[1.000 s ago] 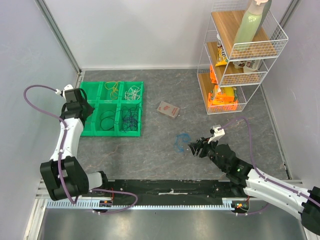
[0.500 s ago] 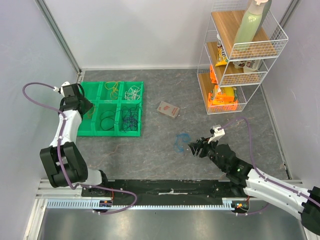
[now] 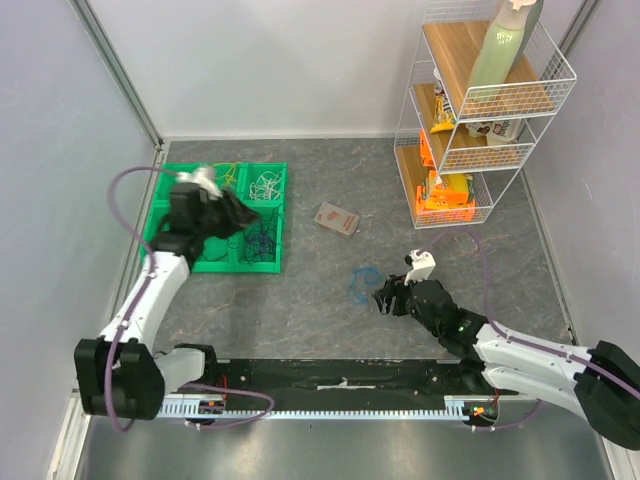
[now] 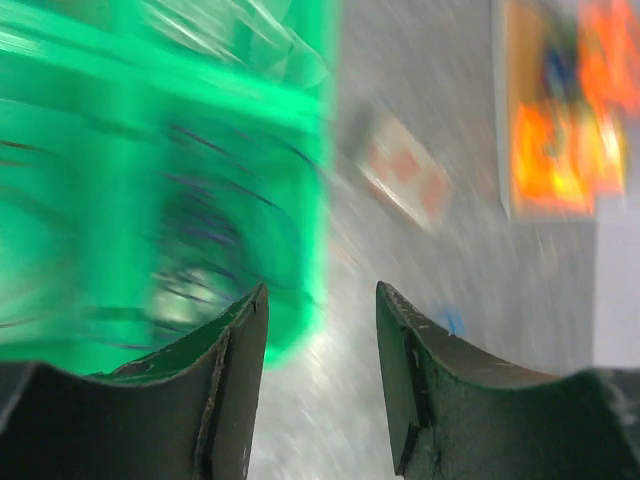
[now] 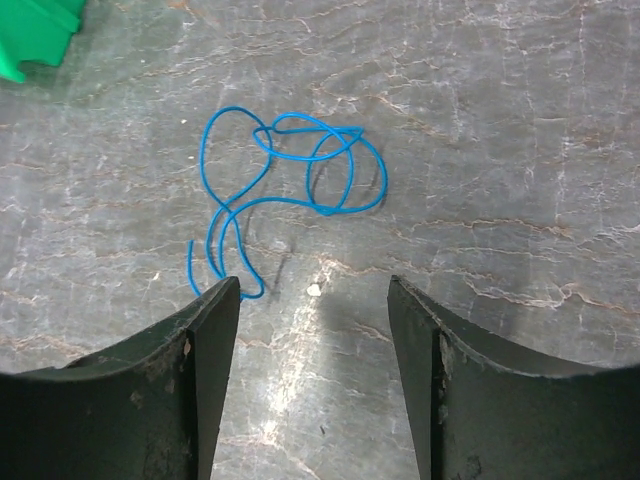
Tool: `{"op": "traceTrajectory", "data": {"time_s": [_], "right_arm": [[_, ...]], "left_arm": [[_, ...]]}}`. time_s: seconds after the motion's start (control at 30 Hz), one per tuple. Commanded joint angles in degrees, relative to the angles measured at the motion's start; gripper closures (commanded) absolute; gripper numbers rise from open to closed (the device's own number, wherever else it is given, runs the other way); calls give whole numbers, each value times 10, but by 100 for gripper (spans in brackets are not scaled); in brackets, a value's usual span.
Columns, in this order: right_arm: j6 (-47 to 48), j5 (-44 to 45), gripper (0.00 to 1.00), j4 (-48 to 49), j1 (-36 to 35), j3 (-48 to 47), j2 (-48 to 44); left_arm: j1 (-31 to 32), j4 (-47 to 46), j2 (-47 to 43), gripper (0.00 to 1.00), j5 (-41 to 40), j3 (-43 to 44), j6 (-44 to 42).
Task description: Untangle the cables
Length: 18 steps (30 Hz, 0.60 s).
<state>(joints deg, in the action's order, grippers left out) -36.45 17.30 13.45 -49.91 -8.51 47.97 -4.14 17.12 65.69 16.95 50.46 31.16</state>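
A loose blue cable [image 5: 290, 180] lies in loops on the grey table, also in the top view as the blue cable [image 3: 362, 283]. My right gripper [image 5: 313, 285] hovers just short of it, open and holding nothing; from above the right gripper [image 3: 385, 297] sits beside the cable's right edge. The green tray [image 3: 280, 215] holds a yellow cable [image 3: 225, 176], a white cable [image 3: 265, 185] and a dark purple cable [image 3: 262, 238] in separate compartments. My left gripper [image 3: 248, 212] hangs over the tray's right side, open and holding nothing. The left wrist view is blurred: left gripper [image 4: 320, 295], green tray [image 4: 150, 150].
A small pink-and-white packet [image 3: 337, 218] lies between the tray and a white wire shelf [image 3: 470, 120] at back right, which holds snack packs and a bottle. Walls close in on the left and right. A dark rail runs along the near edge.
The left arm has swung from the tray's left edge to its right side, and its jaws have opened. The right gripper has shifted slightly toward the blue cable and opened a little wider.
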Motion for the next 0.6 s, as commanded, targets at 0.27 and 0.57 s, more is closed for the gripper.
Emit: {"op": "traceTrajectory", "data": {"time_s": [0.27, 0.57], "right_arm": [[-52, -115, 30, 115, 95, -5, 69], [-59, -129, 30, 112, 104, 24, 28]], "left_arm": [[405, -208, 192, 46, 124, -32, 44], [436, -327, 375, 53, 164, 2, 121]]}}
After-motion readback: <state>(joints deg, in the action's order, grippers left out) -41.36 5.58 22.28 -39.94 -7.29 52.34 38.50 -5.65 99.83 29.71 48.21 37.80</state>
